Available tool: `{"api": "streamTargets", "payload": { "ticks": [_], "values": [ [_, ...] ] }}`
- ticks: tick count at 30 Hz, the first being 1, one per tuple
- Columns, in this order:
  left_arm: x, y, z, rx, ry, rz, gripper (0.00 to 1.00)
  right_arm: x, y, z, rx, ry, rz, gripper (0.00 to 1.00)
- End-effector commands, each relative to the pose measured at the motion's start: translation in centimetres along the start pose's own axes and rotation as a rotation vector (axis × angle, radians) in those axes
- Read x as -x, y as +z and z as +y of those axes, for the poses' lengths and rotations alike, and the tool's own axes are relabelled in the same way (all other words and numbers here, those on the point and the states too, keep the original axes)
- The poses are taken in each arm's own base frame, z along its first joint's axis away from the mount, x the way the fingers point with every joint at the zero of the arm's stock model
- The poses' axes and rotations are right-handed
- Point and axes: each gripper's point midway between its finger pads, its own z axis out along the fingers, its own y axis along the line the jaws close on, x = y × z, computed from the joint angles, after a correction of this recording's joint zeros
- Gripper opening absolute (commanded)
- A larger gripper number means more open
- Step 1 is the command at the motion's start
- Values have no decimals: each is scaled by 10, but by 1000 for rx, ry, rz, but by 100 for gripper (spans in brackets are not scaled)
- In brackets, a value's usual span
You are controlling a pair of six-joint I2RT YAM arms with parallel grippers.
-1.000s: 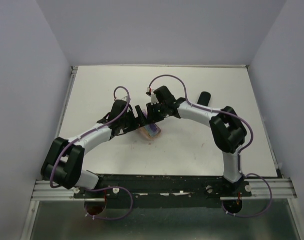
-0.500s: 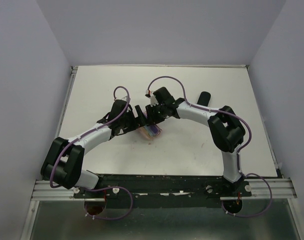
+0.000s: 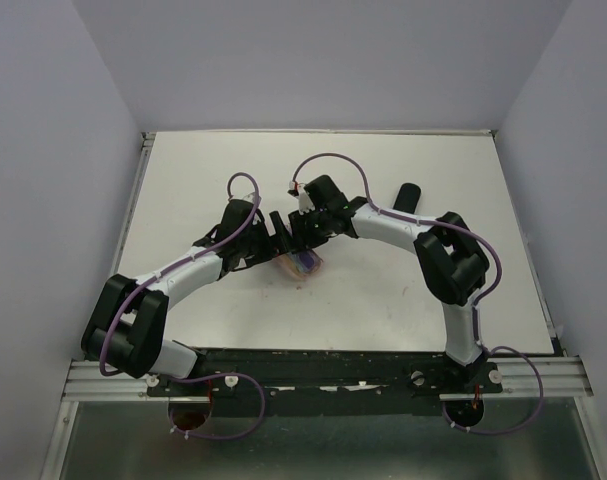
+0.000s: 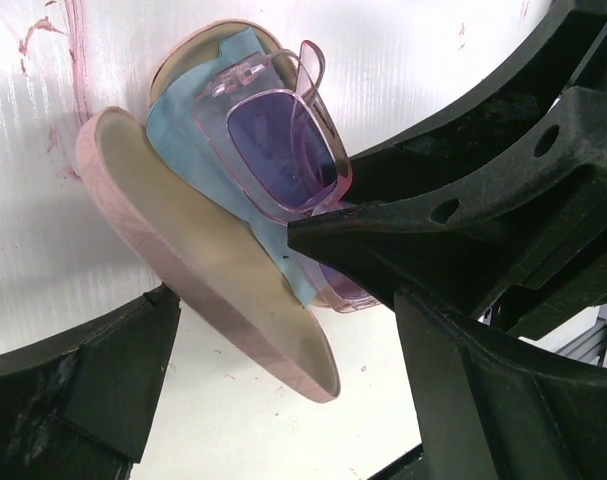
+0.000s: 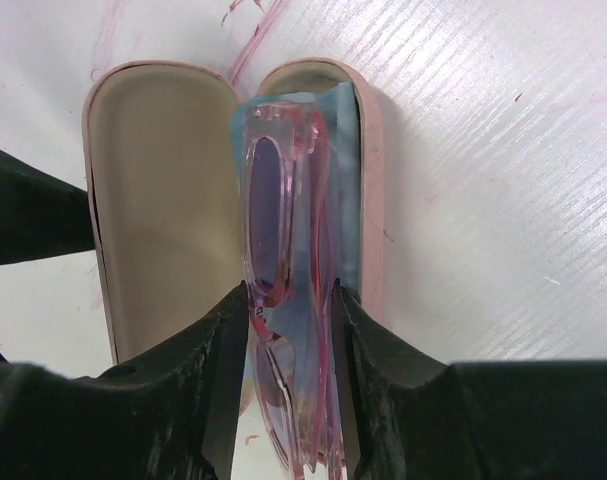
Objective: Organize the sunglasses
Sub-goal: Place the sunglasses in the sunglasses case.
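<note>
R claw (image 5: 288, 300) part open around 1 pink-purple sunglasses (image 5: 273, 200) over 1 pink case (image 5: 153, 200); L claw (image 4: 283, 305) spread.

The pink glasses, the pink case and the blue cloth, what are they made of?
The pale pink-purple translucent sunglasses look like glossy hard plastic: light passes through and the rims shine. The oblong pink case seems matte, maybe faux leather, with a dull tan lining. The light blue cloth looks like thin soft fabric; it folds limply.
</note>
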Motion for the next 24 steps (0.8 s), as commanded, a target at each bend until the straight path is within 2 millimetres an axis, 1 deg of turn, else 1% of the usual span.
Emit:
{"api": "streamTargets", "payload": {
  "ticks": [1, 6, 15, 24],
  "values": [
    [6, -2, -10, -43, 13, -18, 98, -8, 9, 9, 36, -14, 36, 48],
    [6, -3, -10, -44, 13, -17, 98, 0, 2, 9, 18, -14, 12, 50],
    [7, -2, -11, -49, 18, -20, 97, 15, -15, 12, -5, -31, -38, 51],
    [6, -1, -14, -65, 13, -8, 97, 20, -30, 9, -41, -24, -95, 54]
  ]
}}
